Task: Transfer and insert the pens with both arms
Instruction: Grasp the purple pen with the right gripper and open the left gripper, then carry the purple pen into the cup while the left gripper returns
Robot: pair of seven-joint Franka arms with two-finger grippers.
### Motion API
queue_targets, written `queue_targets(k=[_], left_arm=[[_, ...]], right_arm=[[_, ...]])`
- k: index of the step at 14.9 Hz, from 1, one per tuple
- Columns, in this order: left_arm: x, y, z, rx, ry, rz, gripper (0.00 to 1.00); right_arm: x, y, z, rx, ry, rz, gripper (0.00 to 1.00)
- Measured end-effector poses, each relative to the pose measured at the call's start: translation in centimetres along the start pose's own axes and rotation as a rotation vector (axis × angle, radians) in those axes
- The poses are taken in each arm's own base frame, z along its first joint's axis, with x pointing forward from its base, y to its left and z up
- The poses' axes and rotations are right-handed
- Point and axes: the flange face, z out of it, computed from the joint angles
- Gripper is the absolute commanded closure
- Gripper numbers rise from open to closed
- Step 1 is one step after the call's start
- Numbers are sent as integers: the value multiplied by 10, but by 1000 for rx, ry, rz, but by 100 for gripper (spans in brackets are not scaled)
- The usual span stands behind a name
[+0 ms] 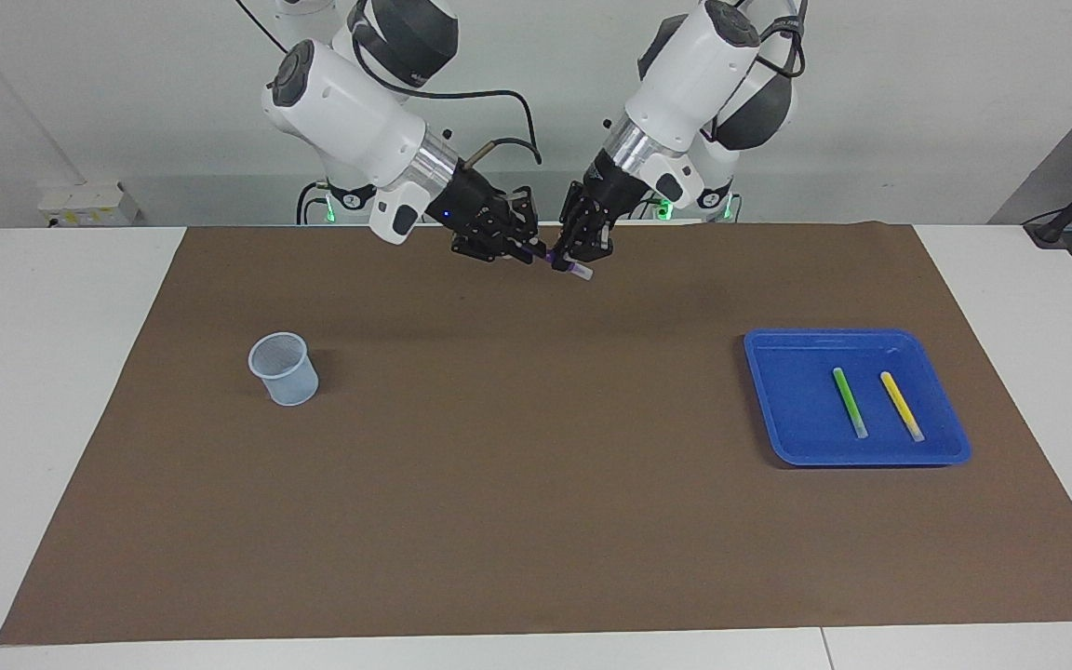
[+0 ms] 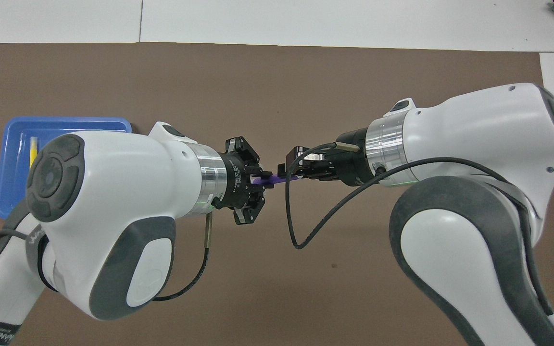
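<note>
The purple pen (image 1: 566, 267) hangs in the air between my two grippers, over the middle of the brown mat; it also shows in the overhead view (image 2: 276, 179). My left gripper (image 1: 576, 261) (image 2: 263, 181) is shut on it, with the pale cap end sticking out past its fingers. My right gripper (image 1: 533, 251) (image 2: 289, 173) is at the pen's other end. The green pen (image 1: 850, 401) and the yellow pen (image 1: 902, 406) lie side by side in the blue tray (image 1: 778, 400). In the overhead view only the yellow pen (image 2: 33, 151) shows in the tray (image 2: 12, 192).
A pale mesh cup (image 1: 284, 368) stands upright on the brown mat (image 1: 536, 484) toward the right arm's end; my right arm hides it in the overhead view. The tray sits toward the left arm's end. White table borders the mat.
</note>
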Motion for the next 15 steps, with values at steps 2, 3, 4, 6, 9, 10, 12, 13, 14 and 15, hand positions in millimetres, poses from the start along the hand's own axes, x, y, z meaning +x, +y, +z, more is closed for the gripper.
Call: queue_targets(k=[2, 3, 4, 6, 9, 10, 12, 13, 14, 15], left_arm=[[0, 0, 0, 0, 0, 0, 100], [0, 0, 0, 0, 0, 0, 29], [0, 0, 0, 0, 0, 0, 0], [0, 0, 0, -1, 0, 0, 0], [4, 4, -3, -6, 0, -8, 0], [8, 7, -5, -14, 0, -15, 0], [23, 22, -15, -42, 1, -47, 0], [39, 35, -23, -63, 2, -78, 0], [57, 48, -33, -84, 5, -112, 0], [76, 61, -42, -104, 8, -143, 0]], right_arm=[[0, 0, 0, 0, 0, 0, 100], [0, 0, 0, 0, 0, 0, 100], [0, 0, 0, 0, 0, 0, 100], [0, 0, 1, -1, -2, 0, 100], [0, 2, 1, -14, -3, -4, 100], [0, 4, 1, -27, -3, -8, 100], [1, 8, 0, -56, -4, -16, 100], [1, 10, 0, -73, -7, -20, 100], [1, 13, -1, -96, -11, -27, 100], [2, 17, -3, -129, -15, -34, 100]])
